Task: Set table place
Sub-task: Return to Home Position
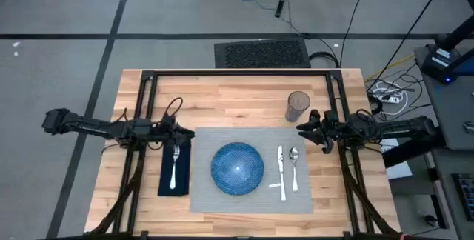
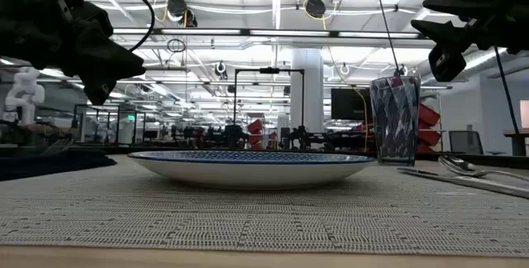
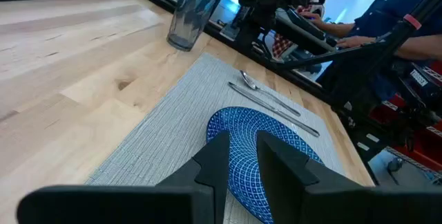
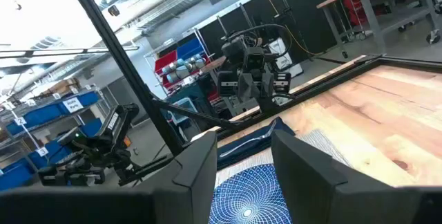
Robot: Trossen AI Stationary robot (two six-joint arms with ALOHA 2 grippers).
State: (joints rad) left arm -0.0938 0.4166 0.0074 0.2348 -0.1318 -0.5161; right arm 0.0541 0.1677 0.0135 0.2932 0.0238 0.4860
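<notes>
The setting itself is judged to be finished, and the step in hand is taken to be the retreat of both arms to their rest pose. The left tool [image 1: 189, 133] is held above the surface [image 1: 222, 95] with its fingers parted and nothing between them. The right tool [image 1: 302, 127] is likewise seen open and empty in its own wrist view.

The grey placemat [image 1: 222, 201] is found between the two tools and lower than both, lying flat with its long side running from one tool toward the other. A blue plate [image 1: 237, 169] is centred on it, straight ahead of the left tool's fingers. A dark napkin [image 1: 167, 184] with a fork [image 1: 175, 167] on it is laid just under the left tool, beside the mat. A knife [image 1: 281, 172] and a spoon [image 1: 295, 167] are laid on the mat close below the right tool. A clear cup [image 1: 298, 106] is stood upright just beside the right tool, off the mat's corner.

For the next move, a clean lift and pull-back of each arm is called for. Most care is needed on the right, where the cup could be clipped, so that tool is best raised before it is swung away.
</notes>
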